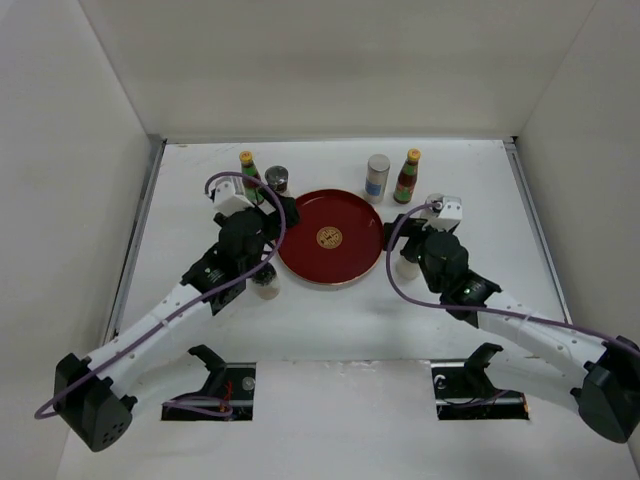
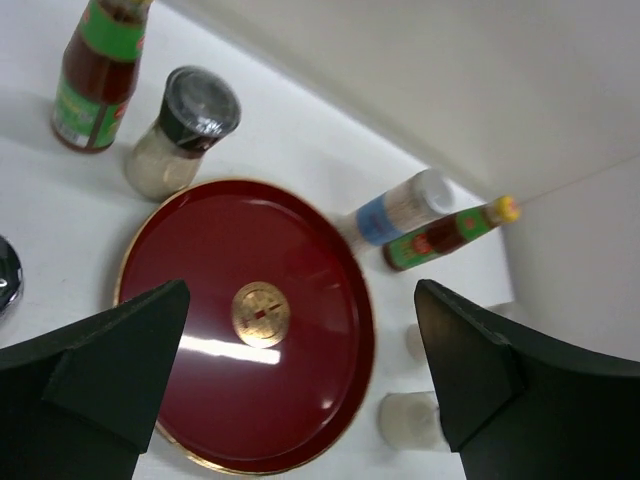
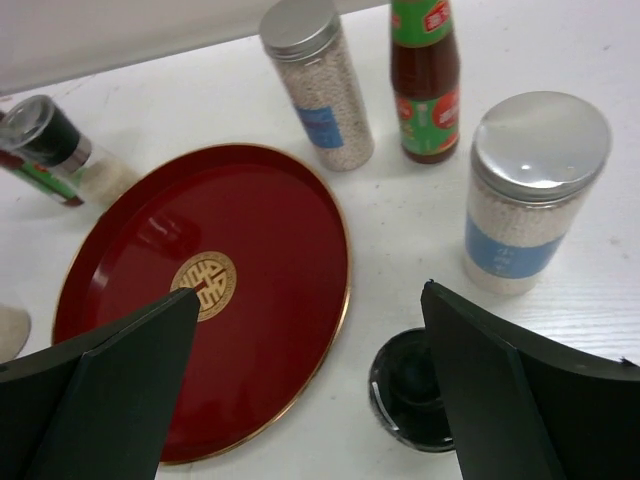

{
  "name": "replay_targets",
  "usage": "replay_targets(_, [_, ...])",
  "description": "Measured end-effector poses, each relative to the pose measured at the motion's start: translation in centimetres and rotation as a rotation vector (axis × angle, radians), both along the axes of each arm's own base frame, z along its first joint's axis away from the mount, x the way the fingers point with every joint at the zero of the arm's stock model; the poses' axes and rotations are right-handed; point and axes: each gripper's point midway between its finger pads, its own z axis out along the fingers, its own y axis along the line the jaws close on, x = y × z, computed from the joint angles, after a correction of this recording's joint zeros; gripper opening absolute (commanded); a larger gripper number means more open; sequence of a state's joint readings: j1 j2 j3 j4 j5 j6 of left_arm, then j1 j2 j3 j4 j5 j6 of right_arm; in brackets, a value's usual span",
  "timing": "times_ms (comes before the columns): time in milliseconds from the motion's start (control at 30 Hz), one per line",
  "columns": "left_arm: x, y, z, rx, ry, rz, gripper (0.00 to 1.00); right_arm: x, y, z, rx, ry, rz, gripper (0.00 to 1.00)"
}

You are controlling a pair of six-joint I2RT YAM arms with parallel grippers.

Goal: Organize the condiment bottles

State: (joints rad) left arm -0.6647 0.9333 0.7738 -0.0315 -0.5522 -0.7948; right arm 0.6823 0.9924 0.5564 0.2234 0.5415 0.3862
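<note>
Left gripper (image 2: 300, 360) and right gripper (image 3: 312, 380) both spread wide, holding nothing, flanking the red tray (image 1: 352, 256).

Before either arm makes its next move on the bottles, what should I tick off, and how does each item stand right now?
1. Check the left end effector is open and holding nothing: ok.
2. Check the right end effector is open and holding nothing: ok.
3. Check the tray has no bottle on it: ok.
4. Check the sauce bottle behind the left arm and the sauce bottle behind the right arm stand upright: ok.
5. Check the dark-lidded jar is clear of the right arm's finger: cannot tell, the finger partly hides it.
</note>
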Motion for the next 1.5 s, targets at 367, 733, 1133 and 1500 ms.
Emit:
replay_targets(367, [4.1,2.9,1.2,0.220,0.000,0.117,1.00,-0.8,3.1,1.7,0.062,-0.057,0.091,0.58])
replay_targets(733, [8.1,2.0,-0.3,0.426,0.016,0.136,0.38,-1.4,3.8,0.8,0.092,-0.037,0.128,0.40])
replay_targets(1133, [13.9,1.7,-6.7,0.623,0.185,0.144,0.77,-1.3,4.5,-0.6,0.076,-0.002,0.156,0.82])
replay_targets(1500, [17.7,1.7,-9.5,0.667,0.238,0.132,0.79,-1.2,5.0,-1.1,0.078,0.009,0.178,0.84])
